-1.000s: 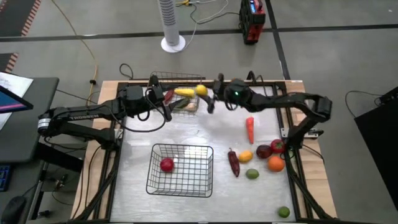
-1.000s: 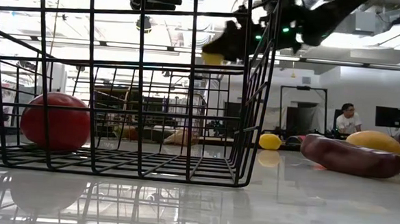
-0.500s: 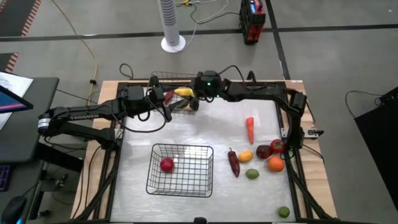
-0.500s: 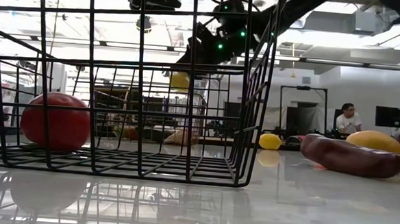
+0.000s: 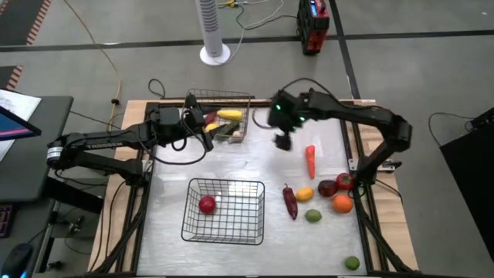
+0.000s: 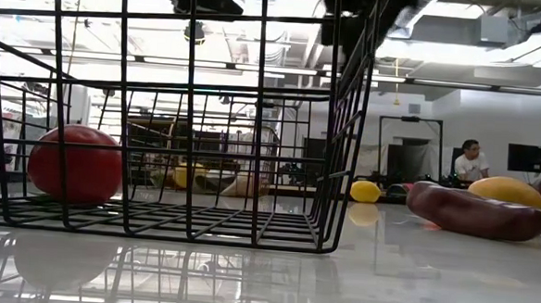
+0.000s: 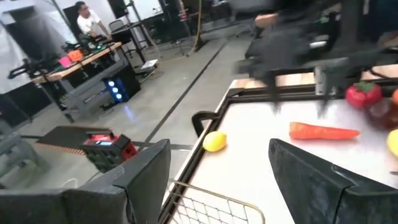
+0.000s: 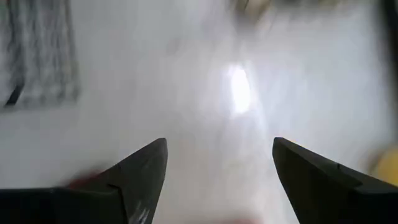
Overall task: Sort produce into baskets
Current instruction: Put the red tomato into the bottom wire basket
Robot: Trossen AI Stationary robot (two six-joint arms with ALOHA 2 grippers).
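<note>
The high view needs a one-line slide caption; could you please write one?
Right claw open over the table by the carrot; left claw waits beside the far basket.

Around the counter [image 5: 255,166]

A white fan [image 5: 213,29] and a red box [image 5: 312,23] stand on the floor beyond the far edge; a yellow cable [image 5: 93,37] trails there; a seated person [image 6: 471,162] shows far off.

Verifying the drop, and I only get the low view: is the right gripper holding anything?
Observer: No. The right gripper is open and empty, over bare table between the far basket and the carrot.
Operator: Left one?
Observer: The left gripper waits open at that basket's near left corner.
Operator: Loose produce?
Observer: The carrot, a dark red pepper and a cluster of round pieces lie right of the near basket.
</note>
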